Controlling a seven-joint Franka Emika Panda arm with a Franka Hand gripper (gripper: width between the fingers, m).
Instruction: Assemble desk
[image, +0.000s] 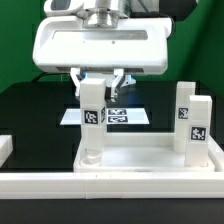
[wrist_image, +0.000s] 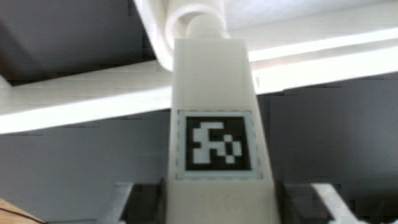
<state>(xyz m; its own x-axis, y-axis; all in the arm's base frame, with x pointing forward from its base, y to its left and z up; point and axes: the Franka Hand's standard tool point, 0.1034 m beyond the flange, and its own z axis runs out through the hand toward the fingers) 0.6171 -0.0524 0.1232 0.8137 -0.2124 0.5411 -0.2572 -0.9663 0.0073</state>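
The pincer (image: 100, 75) clamps an upright tagged leg (image: 93, 112) (its tag fills the wrist view), the leg's foot meeting the desk panel (image: 140, 157) at a corner. Two more legs (image: 190, 118) stand at the exterior view's right, on the desk panel.

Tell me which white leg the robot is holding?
The leg on the exterior view's left, between the end effector's fingers; the two legs on the right stand untouched.
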